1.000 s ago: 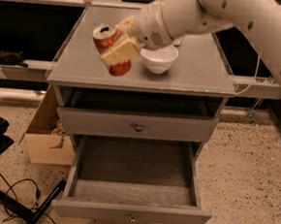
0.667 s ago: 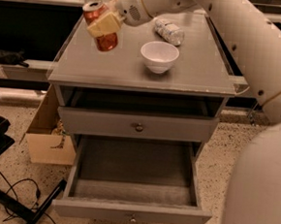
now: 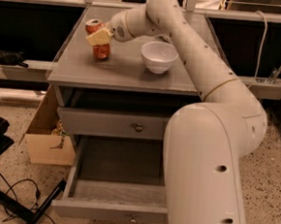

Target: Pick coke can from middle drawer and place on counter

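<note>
Left to right, floor first: you've got black cables (image 3: 8, 197) at the near-left corner, then an open cardboard box (image 3: 44, 143) just beside the cabinet's left side.

Up top, the coke can (image 3: 102, 51) is at the far-left part of the worktop (image 3: 119, 73), roughly upright w/ a slight lean, silver top toward the far left. The pincer (image 3: 100, 38) is clamped on it: you can see one yellowish finger (image 3: 97, 36) lying across the can's upper half. Can't tell if the can's base is touching the surface or sits just above it.

Below, the top drawer (image 3: 105, 123) is shut, knob centred. The middle drawer (image 3: 111, 211) is pulled out toward you, well apart from the can.

Right of the can, near but not touching, there's a white bowl (image 3: 159, 56) upright on the worktop. The white arm (image 3: 210, 153) fills the near-right side and reaches over behind the bowl to the can.
</note>
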Available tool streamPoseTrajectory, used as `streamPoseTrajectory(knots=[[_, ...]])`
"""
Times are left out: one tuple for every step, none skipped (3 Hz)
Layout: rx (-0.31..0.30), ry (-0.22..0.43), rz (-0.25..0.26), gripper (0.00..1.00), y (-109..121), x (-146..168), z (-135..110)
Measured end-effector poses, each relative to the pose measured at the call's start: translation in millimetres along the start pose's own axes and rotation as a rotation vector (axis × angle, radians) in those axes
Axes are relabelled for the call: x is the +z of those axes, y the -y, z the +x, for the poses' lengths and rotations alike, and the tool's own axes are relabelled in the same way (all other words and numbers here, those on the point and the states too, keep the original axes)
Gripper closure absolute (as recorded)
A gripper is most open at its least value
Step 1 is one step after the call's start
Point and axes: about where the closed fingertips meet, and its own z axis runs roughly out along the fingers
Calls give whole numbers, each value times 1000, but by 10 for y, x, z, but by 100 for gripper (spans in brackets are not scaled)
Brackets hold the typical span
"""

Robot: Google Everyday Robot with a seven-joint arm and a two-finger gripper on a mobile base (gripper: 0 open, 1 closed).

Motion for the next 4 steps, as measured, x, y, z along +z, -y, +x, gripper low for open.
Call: streamPoseTrajectory(knots=[[18, 6, 12, 100, 124, 81, 104], [18, 6, 12, 74, 124, 81, 104], [18, 6, 12, 50, 124, 81, 104], [18, 6, 12, 27, 124, 81, 104]])
